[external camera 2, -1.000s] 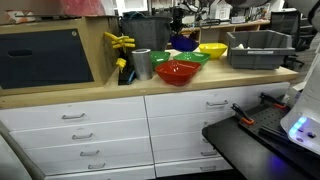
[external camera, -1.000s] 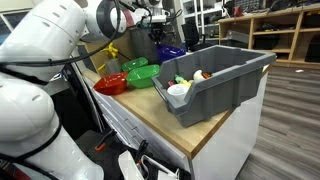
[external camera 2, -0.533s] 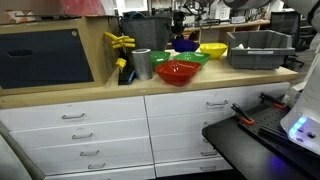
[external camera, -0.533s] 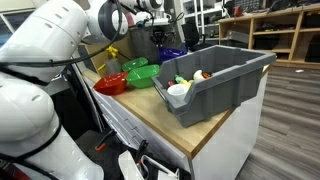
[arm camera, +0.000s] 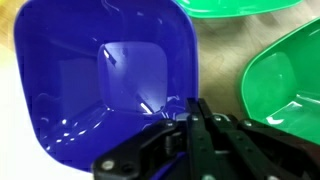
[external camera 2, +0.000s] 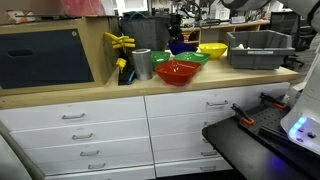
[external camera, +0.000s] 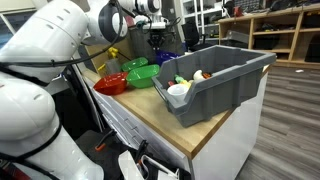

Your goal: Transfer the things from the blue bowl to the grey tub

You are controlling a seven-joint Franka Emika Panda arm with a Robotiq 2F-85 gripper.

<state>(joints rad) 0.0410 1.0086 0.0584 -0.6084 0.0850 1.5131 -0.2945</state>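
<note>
The gripper is seen from the wrist with its fingers drawn tight together on the near rim of the blue bowl, whose smooth blue floor is shown in full. A green bowl is seen just beside it. Whether the blue bowl is set down on the wooden counter or held just above it cannot be told in either exterior view. Small yellow and orange pieces are shown lying inside the grey tub, next to a white cup; the tub is placed at the counter's end, apart from the bowls. A red bowl, a green one and a second green bowl are grouped in front of the blue bowl, with a metal can alongside.
</note>
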